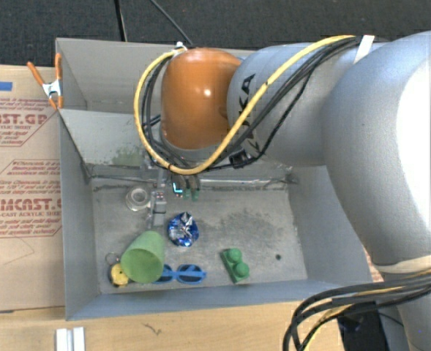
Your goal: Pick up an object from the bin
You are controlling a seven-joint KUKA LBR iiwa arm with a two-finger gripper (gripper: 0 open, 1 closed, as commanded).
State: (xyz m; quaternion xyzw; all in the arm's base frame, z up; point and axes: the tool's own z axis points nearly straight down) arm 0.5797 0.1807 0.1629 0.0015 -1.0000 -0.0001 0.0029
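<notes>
Since the fingers [177, 189] hang below the orange cover [197, 97] near the back wall of the bin [76, 196], the crumpled blue ball [182, 230] lies just toward 6 o'clock of them. We cannot tell whether they are parted or hold anything.

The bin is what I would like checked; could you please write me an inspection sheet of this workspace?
Surface: grey bin, floor scuffed.
Job's things: blue-white wad mid-floor; clear ring at back left; green cup on its side at front left, yellow toy beside it; blue glasses along the front wall; green brick at front, apart from the rest.
Clutter: orange-handled clamp on the bin's left wall; printed cardboard left of the bin; white block on the wood at front left.
Grippers: gripper low at the back of the floor, just behind the wad, right of the ring.
Cables: yellow and black cables loop round the orange cover; black cables at front right.
Surroundings: wooden top in front of the bin.
</notes>
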